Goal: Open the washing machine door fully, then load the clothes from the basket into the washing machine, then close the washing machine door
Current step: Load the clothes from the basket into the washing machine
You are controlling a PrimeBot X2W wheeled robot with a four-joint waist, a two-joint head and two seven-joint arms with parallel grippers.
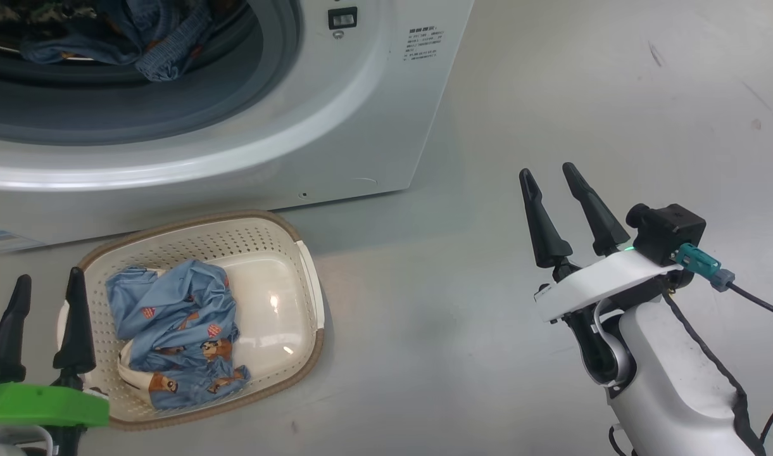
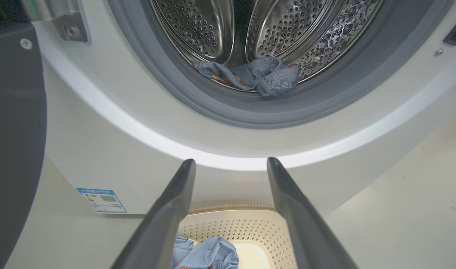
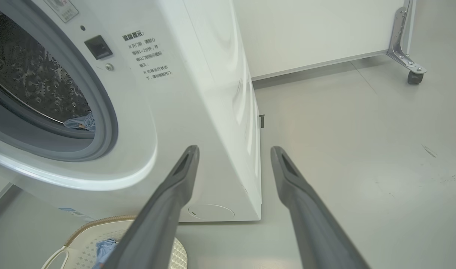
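Washing machine (image 1: 361, 114) sits upper left in the head view, its top cut off by the frame. Washing machine door (image 2: 15, 130) stands open: just a dark slab at the left edge of the left wrist view, mostly cropped, glass out of frame, metal hinge (image 2: 69, 26) beside it. One blue garment (image 2: 257, 76) lies at the front lip of the drum (image 2: 198, 30), partly behind the grey gasket (image 2: 183, 93). Basket (image 1: 310, 278) is on the floor (image 1: 456, 348) just in front of the machine, its left side hidden behind the left gripper (image 1: 50, 275). Clothes (image 1: 177, 329) are crumpled in the basket's left half; there is a cream bit at the lower edge, hard to tell fabric from plastic. Left gripper has its fingers apart, holding nothing, over the basket's left rim. Right gripper (image 1: 547, 169) has its fingers apart, holding nothing, well right of the basket. Blue label (image 2: 101, 200) has unreadable text.
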